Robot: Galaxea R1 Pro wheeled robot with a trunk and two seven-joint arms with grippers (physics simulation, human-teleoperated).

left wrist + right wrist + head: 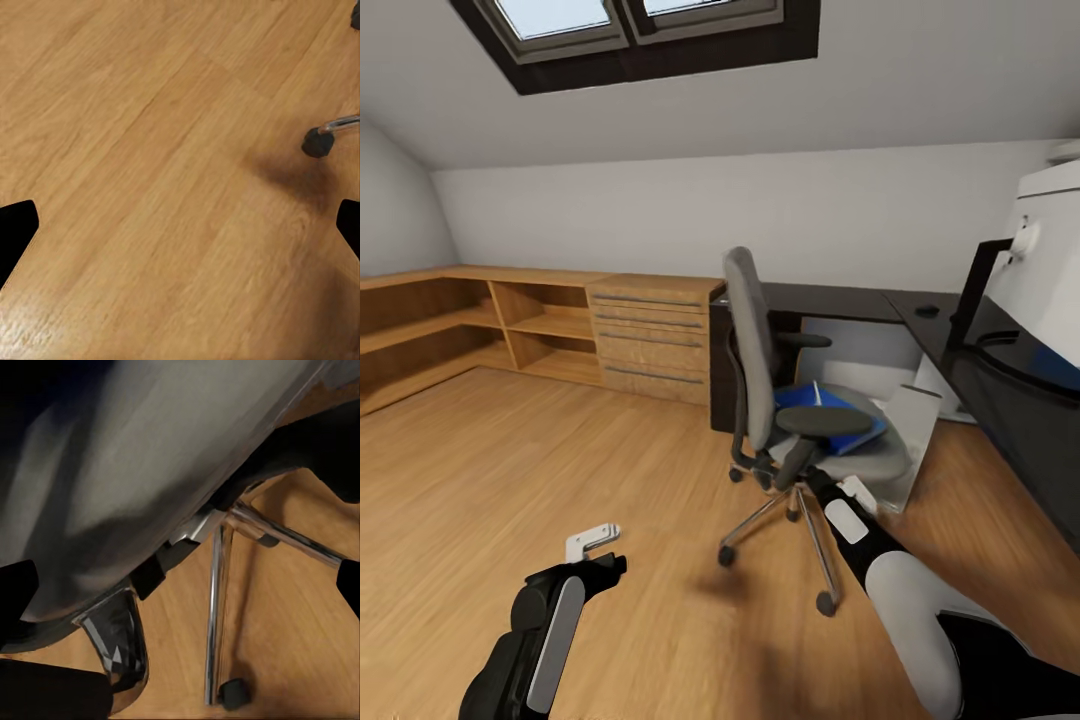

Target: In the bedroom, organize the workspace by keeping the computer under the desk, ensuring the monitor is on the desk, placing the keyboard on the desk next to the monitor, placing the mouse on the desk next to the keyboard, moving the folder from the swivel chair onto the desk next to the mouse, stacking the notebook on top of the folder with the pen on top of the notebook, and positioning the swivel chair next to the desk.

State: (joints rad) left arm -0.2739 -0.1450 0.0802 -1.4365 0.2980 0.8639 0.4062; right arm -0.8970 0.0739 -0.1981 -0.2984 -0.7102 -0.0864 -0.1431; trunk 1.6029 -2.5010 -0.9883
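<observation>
Folder (pixel 830 410) step: right tool (pixel 838 487), spread, sits at the chair (pixel 760 350) seat's front edge; left tool (pixel 592 543) spread over floor; next, reach up onto seat.

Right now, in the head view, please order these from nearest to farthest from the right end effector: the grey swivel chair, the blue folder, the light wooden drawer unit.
1. Grey swivel chair: right at the right end effector, by its seat edge.
2. Bright blue folder: on the chair seat, just beyond.
3. Light wooden drawer unit: against the far wall, to the left.
</observation>
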